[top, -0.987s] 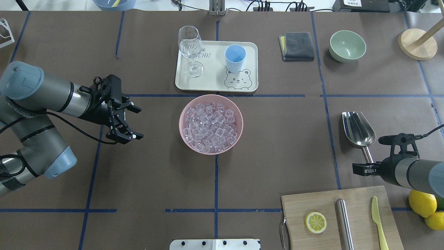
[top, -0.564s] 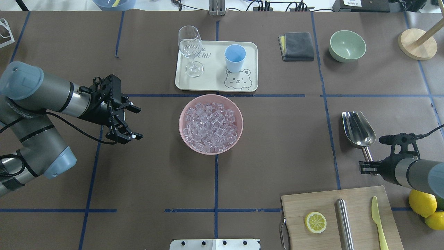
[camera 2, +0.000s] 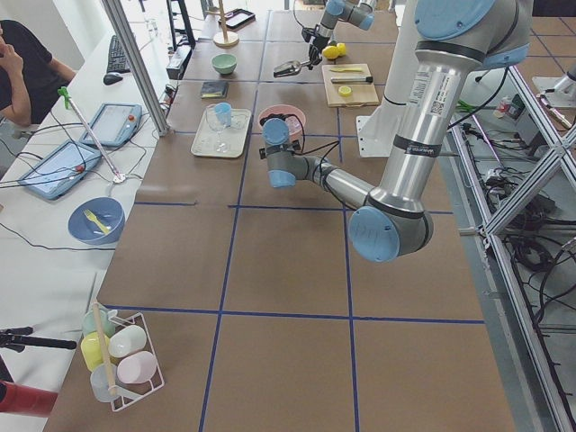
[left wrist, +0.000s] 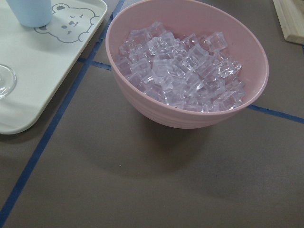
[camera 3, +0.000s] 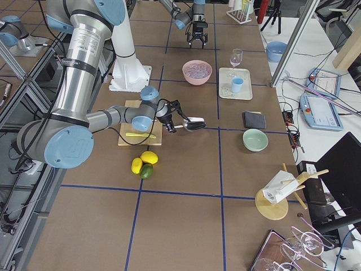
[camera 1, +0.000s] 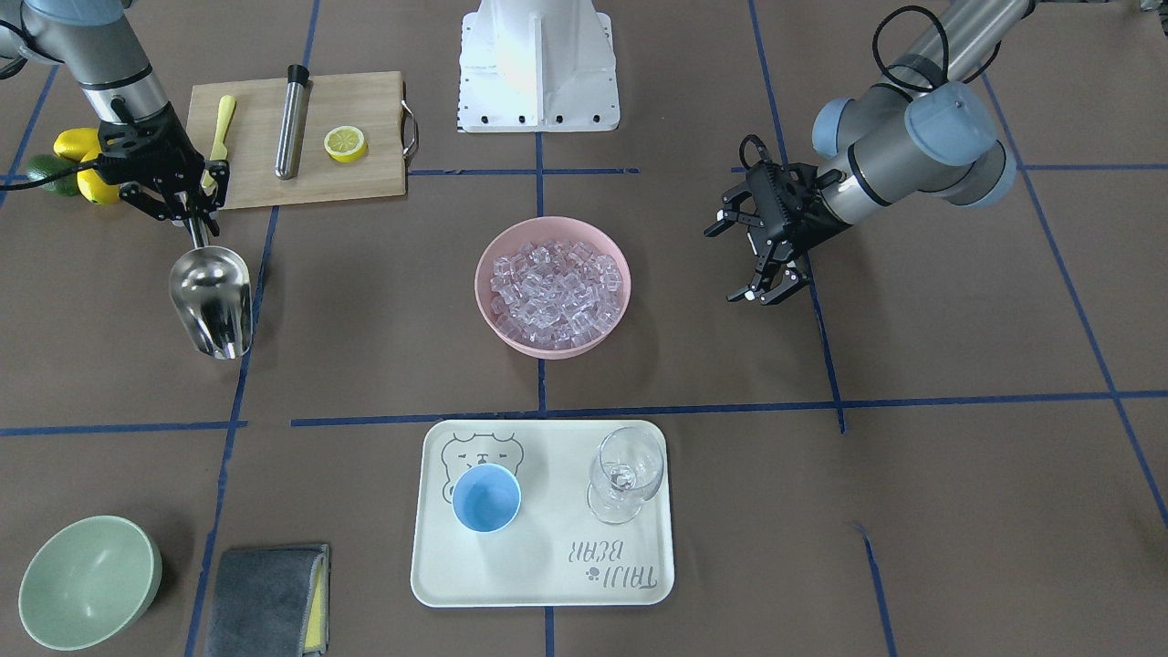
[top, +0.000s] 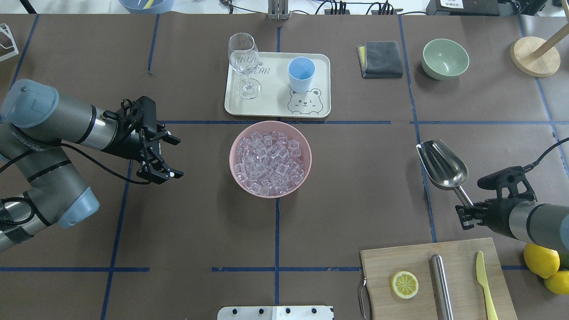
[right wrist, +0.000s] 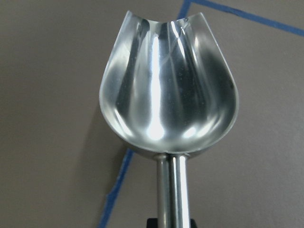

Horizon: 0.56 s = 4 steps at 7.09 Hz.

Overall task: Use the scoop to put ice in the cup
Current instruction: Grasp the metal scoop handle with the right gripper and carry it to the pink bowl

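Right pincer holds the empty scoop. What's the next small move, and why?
Probably swing the right pincer toward the pink bowl: the scoop is gripped by its handle, trough empty, and the ice lies well to its left; the cup is empty.

This is a robotics lab I'm driving: the worktop (top: 355, 178) is papered brown and gridded with blue tape (top: 276, 231). Aluminium framing (camera 2: 533, 192) and loose cables (camera 2: 499, 184) sit behind the arms. Well beyond the left tool (top: 178, 158), a person (camera 2: 22, 63) sits at a bench with tablets (camera 2: 112, 124).
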Motion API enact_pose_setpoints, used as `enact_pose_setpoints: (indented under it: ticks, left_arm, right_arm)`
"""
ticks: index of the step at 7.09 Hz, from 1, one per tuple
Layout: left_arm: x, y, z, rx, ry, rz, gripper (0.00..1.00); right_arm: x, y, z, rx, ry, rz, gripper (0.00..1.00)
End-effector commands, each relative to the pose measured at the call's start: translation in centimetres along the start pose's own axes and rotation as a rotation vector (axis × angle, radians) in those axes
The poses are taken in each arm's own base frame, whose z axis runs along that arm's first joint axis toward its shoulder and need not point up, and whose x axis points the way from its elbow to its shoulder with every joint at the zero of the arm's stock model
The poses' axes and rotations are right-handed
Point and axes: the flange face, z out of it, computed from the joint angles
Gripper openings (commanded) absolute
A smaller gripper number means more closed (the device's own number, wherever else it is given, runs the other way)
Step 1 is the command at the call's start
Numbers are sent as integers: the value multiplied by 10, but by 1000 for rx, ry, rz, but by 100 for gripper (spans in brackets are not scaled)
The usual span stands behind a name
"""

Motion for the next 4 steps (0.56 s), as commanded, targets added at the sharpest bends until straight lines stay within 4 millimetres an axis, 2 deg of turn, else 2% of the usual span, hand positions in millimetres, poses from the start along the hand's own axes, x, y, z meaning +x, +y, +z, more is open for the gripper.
enact_pose_setpoints:
  ticks: [1,2,3,4]
  left_arm:
    - [11,-5,22,0,-24,15,100]
    - [23,-10,42,-4,-13,25,100]
    - [25,-12,65,-17,8,24,100]
    - [20,-20,76,-18,-3,22,100]
  right_arm:
    - [-40,-20,-35,49,-103,-56,0]
    - [-63,-29,-38,67,-152,-123,0]
    - [-80,-39,-41,68,-208,-179,0]
    - [-93,-49,-44,47,-269,-180,0]
